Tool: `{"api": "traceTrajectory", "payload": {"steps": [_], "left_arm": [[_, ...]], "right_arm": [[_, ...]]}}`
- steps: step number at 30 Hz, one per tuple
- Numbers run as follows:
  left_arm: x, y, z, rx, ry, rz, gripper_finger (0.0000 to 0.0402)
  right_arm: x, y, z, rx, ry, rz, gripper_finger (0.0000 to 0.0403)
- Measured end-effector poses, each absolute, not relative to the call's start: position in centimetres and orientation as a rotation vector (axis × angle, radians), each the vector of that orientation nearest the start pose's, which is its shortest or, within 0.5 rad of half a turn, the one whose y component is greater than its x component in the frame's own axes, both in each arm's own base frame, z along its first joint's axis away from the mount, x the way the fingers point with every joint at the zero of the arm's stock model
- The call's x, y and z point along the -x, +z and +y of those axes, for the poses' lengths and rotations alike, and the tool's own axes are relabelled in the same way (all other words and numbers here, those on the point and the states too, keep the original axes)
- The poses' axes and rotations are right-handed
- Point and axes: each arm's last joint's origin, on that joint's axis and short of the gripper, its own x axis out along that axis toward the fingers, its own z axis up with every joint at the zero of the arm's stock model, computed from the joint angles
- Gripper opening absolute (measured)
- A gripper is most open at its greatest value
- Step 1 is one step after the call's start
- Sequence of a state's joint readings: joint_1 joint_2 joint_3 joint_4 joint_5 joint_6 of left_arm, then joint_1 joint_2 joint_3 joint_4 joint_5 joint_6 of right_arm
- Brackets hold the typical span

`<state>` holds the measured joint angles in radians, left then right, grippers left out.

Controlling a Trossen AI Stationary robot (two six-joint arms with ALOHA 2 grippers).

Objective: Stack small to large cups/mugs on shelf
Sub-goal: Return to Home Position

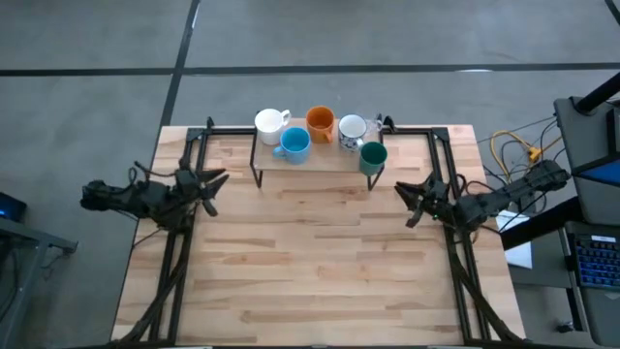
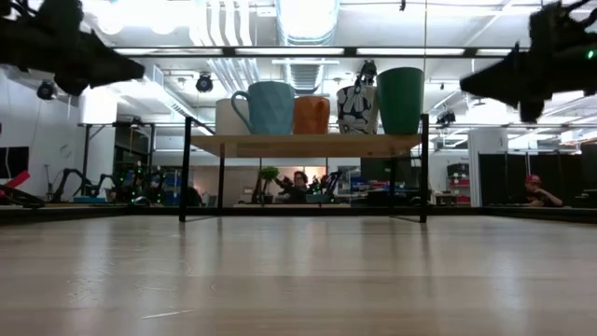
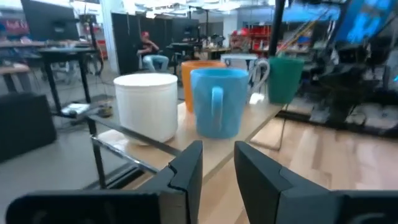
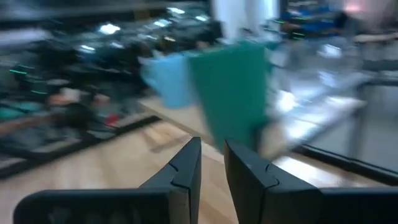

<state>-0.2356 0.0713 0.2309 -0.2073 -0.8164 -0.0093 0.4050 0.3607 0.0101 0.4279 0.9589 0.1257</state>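
Table: a light wooden top (image 1: 320,262), with both arms reaching in from its left and right edges.
Shelf: a low wooden board (image 1: 329,160) on thin black legs, set at the middle of the table's far edge.
White mug: (image 1: 270,122) is stood at the shelf's far left corner.
Light blue mug: (image 1: 295,144) is placed at the shelf's near edge, just beside the white mug.
Orange mug: (image 1: 321,122) is seen at the shelf's far edge, about the middle.
Patterned mug: (image 1: 352,129) is stood upright on the right-hand side of the orange mug, close to it.
Dark teal-green cup: (image 1: 373,156) is set upright at the shelf's near right corner.
Left gripper: (image 1: 215,186) is held above the table near its left edge, well apart from the shelf; its fingers (image 3: 186,168) are narrowly parted and nothing is held.
Right gripper: (image 1: 407,199) is held above the table near its right edge, apart from the shelf; its fingers (image 4: 183,171) are narrowly parted and nothing is held.
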Motion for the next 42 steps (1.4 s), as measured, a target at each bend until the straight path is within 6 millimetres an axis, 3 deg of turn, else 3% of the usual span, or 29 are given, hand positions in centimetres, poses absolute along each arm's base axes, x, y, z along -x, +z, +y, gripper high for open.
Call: {"api": "traceTrajectory", "payload": {"steps": [6, 13, 20, 32, 42], "left_arm": [[-7.4, 22.1, 0.3, 0.038, 0.526, 0.003, 0.0079], [-7.6, 21.7, 0.1, 0.036, 0.464, 0.004, 0.0079], [-8.7, 19.5, -0.6, 0.006, 0.283, 0.026, 0.0079], [-9.2, 17.5, -1.0, -0.011, 0.185, 0.065, 0.0079], [-9.3, 17.3, -1.2, -0.037, 0.129, 0.07, 0.0079]], "right_arm": [[-11.1, 18.0, 2.7, -0.107, -0.284, -0.114, 0.0063], [-10.6, 18.7, 2.6, -0.107, -0.255, -0.144, 0.0063], [-10.1, 17.8, 3.0, -0.104, -0.041, -0.047, 0.0063], [-9.9, 16.2, 3.1, -0.142, 0.02, 0.055, 0.0061], [-9.8, 16.2, 3.3, -0.029, 0.123, 0.06, 0.0019]]}}
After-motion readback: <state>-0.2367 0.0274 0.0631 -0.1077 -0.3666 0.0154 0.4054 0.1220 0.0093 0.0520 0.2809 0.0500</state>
